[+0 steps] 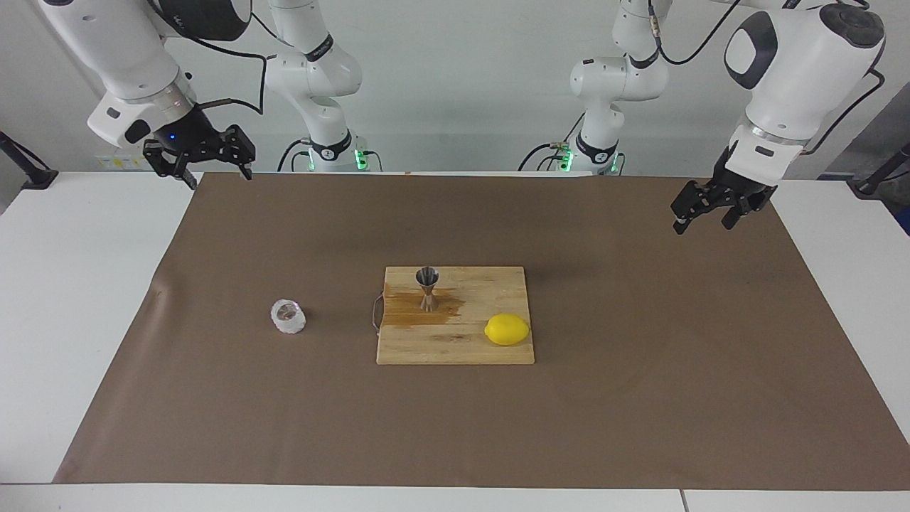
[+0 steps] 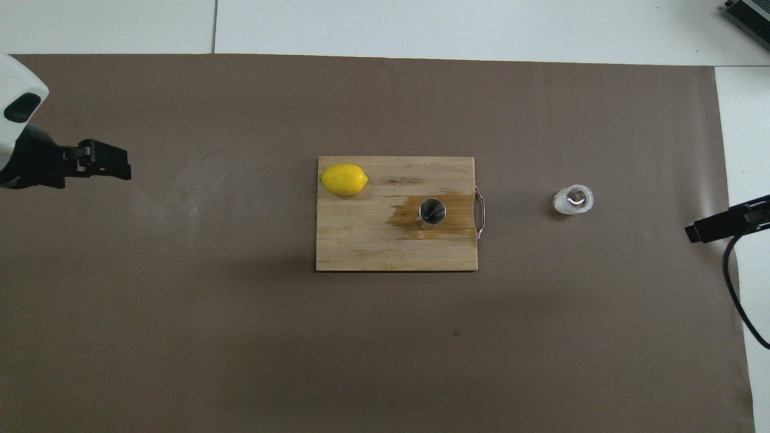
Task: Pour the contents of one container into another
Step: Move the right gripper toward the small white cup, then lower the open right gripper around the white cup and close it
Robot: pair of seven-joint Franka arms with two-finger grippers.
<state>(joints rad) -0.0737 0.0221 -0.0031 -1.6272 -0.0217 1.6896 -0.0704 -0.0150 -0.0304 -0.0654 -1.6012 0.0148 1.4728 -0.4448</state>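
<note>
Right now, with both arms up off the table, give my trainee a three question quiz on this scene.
1. True or false: the yellow lemon lies on the wooden cutting board.
2. What stands in the brown stain: A) small silvery hourglass jigger, B) bumpy clear glass cup?
3. Fill in: the glass cup sits toward the ___ arm's end of the table.

Key: 1 true. 2 A. 3 right.
</note>
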